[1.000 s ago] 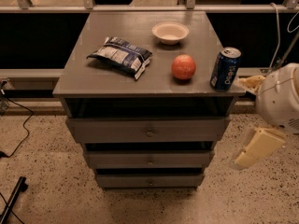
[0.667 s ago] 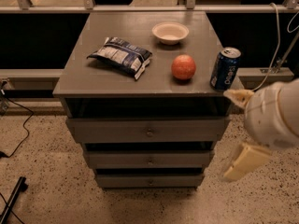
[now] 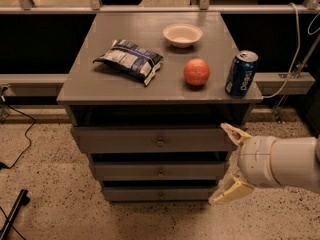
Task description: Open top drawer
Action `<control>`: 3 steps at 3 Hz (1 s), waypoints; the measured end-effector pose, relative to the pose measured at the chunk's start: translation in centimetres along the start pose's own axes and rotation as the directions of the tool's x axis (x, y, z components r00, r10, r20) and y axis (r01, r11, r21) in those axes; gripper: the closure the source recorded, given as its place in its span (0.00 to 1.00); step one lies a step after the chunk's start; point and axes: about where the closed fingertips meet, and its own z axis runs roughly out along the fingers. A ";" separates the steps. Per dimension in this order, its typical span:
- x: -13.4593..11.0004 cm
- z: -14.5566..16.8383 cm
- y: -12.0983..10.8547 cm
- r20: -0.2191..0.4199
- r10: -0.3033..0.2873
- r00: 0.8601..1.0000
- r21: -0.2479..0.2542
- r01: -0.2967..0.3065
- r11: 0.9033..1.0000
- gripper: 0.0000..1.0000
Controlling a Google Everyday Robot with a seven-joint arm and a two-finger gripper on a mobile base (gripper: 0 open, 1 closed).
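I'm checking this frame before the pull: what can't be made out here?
All in the camera view:
- Inside of the top drawer: hidden by its front and the tabletop.
- Right end of that drawer: covered by the open pincer, which sits in front of it, low right. Contact cannot be told.
- The arm: cut off by the right edge.
- Print on the snack bag: too small to read.
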 end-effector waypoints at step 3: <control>-0.4 5.6 -0.4 0.042 -0.178 0.983 -0.052 0.180 0.982 0.00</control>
